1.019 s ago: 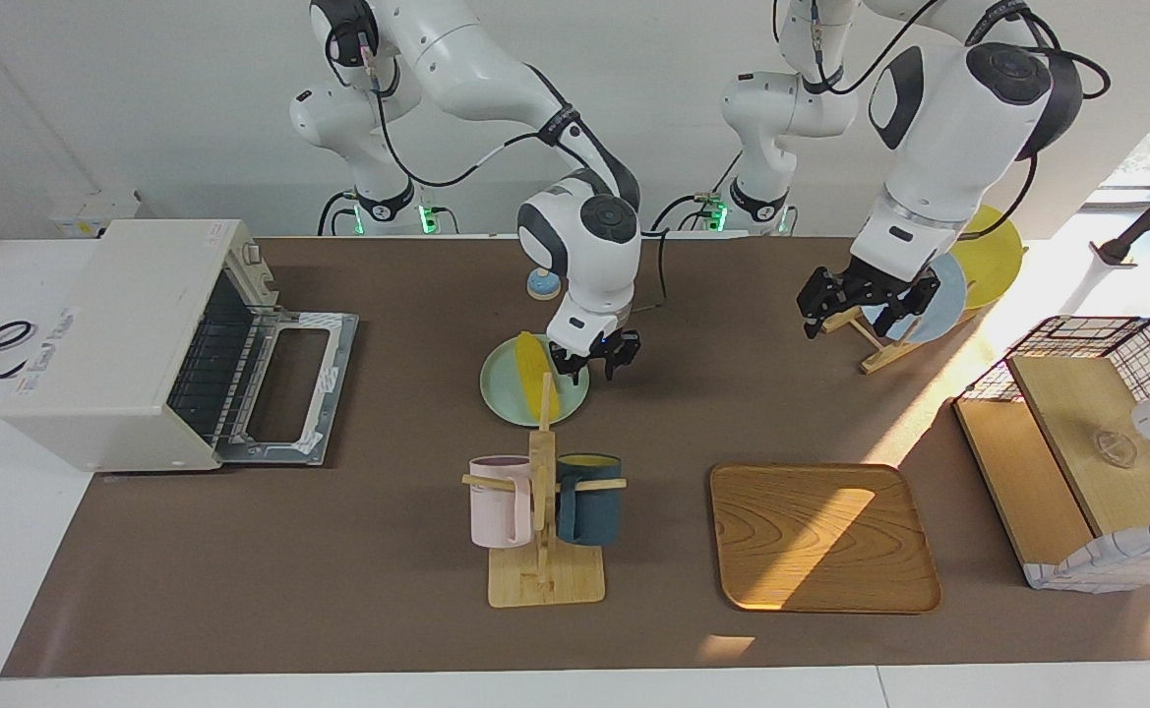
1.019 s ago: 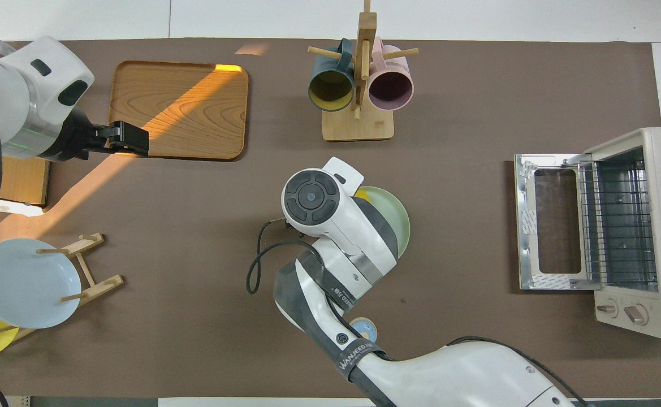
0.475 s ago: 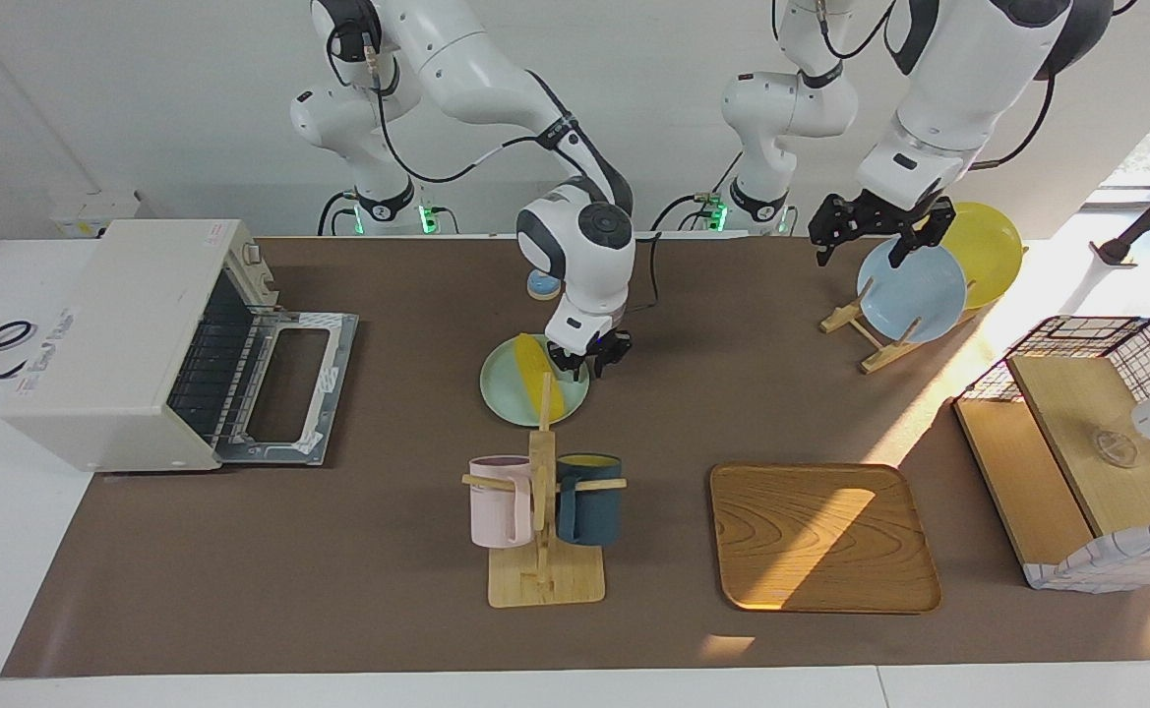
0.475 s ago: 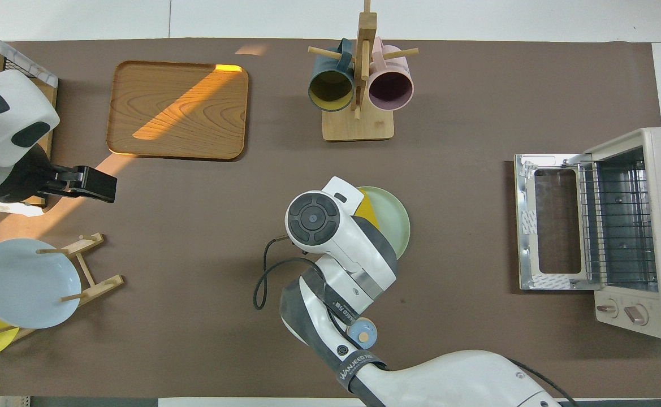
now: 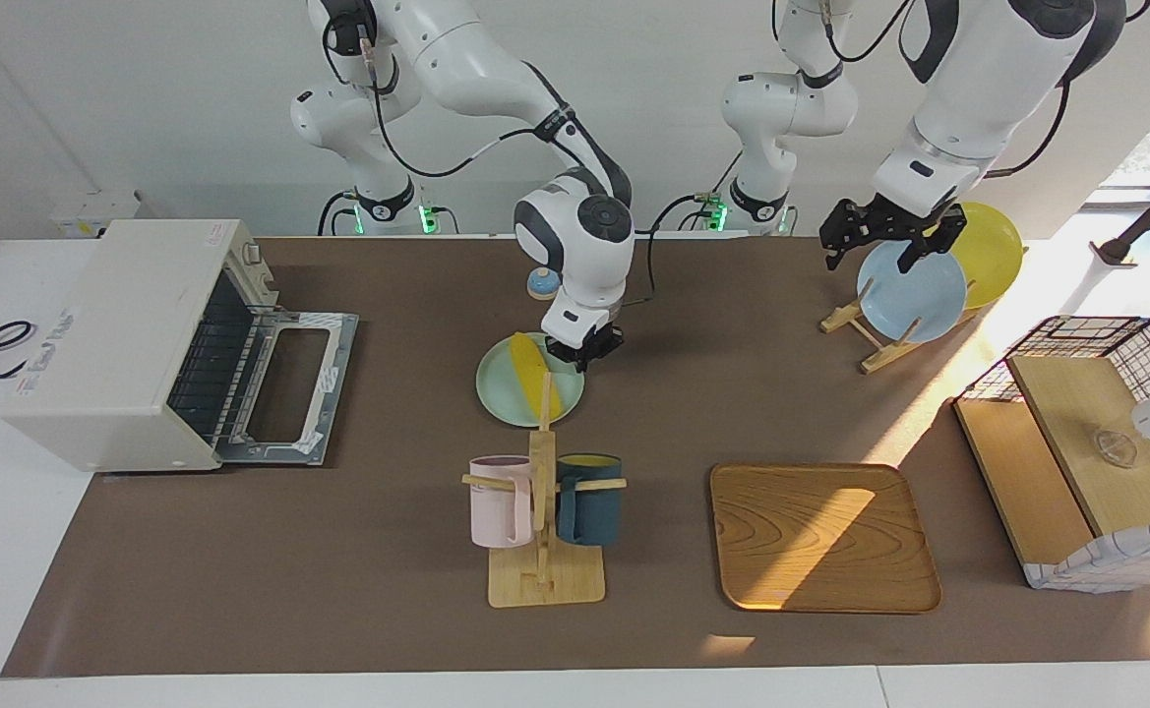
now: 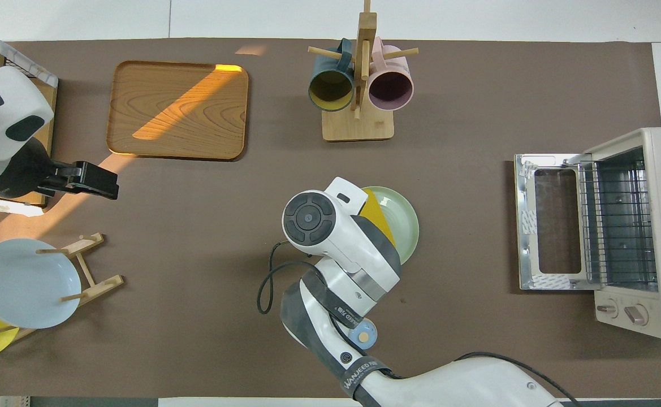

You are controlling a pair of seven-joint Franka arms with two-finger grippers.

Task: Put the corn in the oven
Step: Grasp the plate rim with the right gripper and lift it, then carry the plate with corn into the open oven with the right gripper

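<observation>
The yellow corn lies across a pale green plate at the middle of the table. In the overhead view the right arm's wrist covers part of the corn. My right gripper is shut, its tips down at the plate's rim beside the corn, on the side toward the left arm's end. Whether it pinches anything does not show. The cream oven stands at the right arm's end with its door folded down flat and its rack showing. My left gripper hangs open between the plate rack and the wooden tray.
A mug rack with a pink and a dark blue mug stands farther from the robots than the plate. A wooden tray lies beside it. A blue plate and a yellow plate lean in a rack. A wire basket sits at the left arm's end.
The right gripper closed and sank to the plate's rim. The plate with the corn slid slightly toward the oven. The left arm rose and pulled back toward the plate rack.
</observation>
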